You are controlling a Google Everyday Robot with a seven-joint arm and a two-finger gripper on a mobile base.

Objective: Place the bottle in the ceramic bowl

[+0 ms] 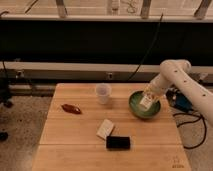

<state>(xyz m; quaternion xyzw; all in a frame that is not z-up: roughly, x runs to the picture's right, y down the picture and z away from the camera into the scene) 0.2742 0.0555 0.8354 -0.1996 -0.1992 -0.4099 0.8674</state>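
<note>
**Camera view: bottle at the bowl, placement step in hand**

Wooden table (75, 150), lower frame. Contents, left to right:

- Red-brown packet (71, 108): 1, left of centre.
- Clear plastic cup (103, 93): 1, upright, centre.
- White flat packet (105, 128): 1, below the cup.
- Black flat case (118, 142): 1, just beside the white packet, lower.
- Green ceramic bowl (135, 107): 1, centre right.
- Bottle (146, 100): 1, tilted, low over or inside the bowl. Contact with the bowl cannot be told.
- Gripper (151, 91): 1, at the bottle's top, on the white arm (182, 82) entering from the right. Clenched or released cannot be told.

Step judged: final placement. The next move calls for settling the bottle on the bowl's floor, letting go, then lifting clear.
</note>
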